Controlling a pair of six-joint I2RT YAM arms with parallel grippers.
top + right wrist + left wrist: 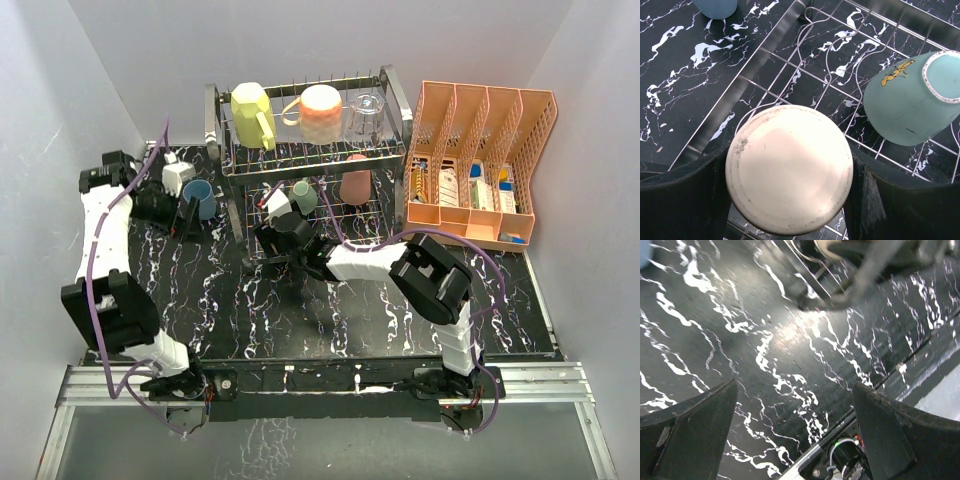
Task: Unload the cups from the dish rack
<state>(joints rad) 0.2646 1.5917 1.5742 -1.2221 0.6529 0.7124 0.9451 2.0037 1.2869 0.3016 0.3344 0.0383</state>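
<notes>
Rack: a shiny wire rack (385, 150) with two levels.
Top level: a yellow mug (252, 112), a peach mug (320, 112) and a glass (367, 115) sit in a row. The yellow mug is at the rack's left end and the glass is at its right end.
Bottom level: a white cup (789, 170) sits bottom up at the rack's front left. A teal cup (912, 100) leans on the wires just beside it. A salmon cup (355, 180) stands more to the rack's right.
Out of the rack: a blue cup (200, 197) stands on the table just left of the rack.
Orange box: an orange box (475, 110) with slots stands just right of the rack. It holds small packets (470, 185), too small to tell what they are.
Right gripper: the right gripper (790, 155) is over the rack's bottom level. Its two fingers sit on either side of the white cup and seem to press on it, so it looks like it is gripping the cup.
Left gripper: the left gripper (795, 390) is spread wide with nothing in it. It hangs over the table left of the rack, near the blue cup.
Table: the table (350, 320) is black with white wiggly lines, and the rack stands on it.
Room: pale walls (150, 60) rise behind the rack and at both sides.
</notes>
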